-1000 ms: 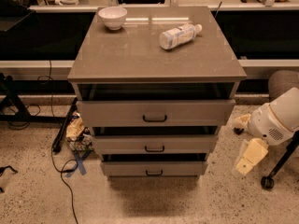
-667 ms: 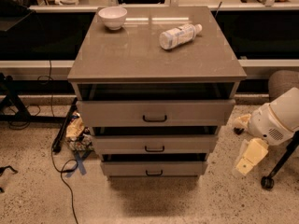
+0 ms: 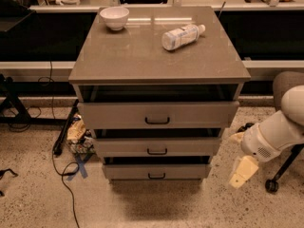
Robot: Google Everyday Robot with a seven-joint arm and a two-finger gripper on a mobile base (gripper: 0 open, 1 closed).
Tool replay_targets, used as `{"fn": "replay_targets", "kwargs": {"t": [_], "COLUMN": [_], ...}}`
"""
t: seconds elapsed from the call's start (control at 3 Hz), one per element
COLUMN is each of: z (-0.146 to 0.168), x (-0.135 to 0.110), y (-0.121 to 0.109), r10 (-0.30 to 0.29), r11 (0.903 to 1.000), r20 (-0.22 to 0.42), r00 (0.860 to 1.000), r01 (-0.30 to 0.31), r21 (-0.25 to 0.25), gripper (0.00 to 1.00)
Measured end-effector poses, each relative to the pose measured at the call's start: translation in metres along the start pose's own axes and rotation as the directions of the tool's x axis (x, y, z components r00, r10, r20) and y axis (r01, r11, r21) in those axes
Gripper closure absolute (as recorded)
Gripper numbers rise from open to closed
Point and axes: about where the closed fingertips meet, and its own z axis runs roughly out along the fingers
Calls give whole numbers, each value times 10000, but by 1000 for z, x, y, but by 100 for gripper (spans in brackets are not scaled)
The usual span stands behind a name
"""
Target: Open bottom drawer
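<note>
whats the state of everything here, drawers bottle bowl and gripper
Bottom grey-brown drawer with black bar handle: looks shut, no inside showing.
Middle grey-brown drawer: looks shut.
Top grey-brown drawer: looks shut.
White plastic bottle: lying on its side on the cabinet top.
White bowl: upright on the cabinet top.
Cream gripper: low, right of the cabinet, touching nothing.

Gripper [image 3: 242,171] hangs low, right of cabinet [image 3: 156,56], near but apart from bottom drawer [image 3: 128,171]. Bowl [image 3: 114,17] and lying bottle [image 3: 183,36] on top.
</note>
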Motion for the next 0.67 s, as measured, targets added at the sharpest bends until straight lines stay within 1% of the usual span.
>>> {"fn": "replay_targets", "kwargs": {"t": [0.33,0.67], "z": [61,61], "x": [18,18], "y": [-12,-12], "r10": [81,80], "r11": [9995,9995], "r20": [66,66], "r00": [9999,9999], "r01": [-79,-77], "r21": [-319,-321], "gripper": [0,0]}}
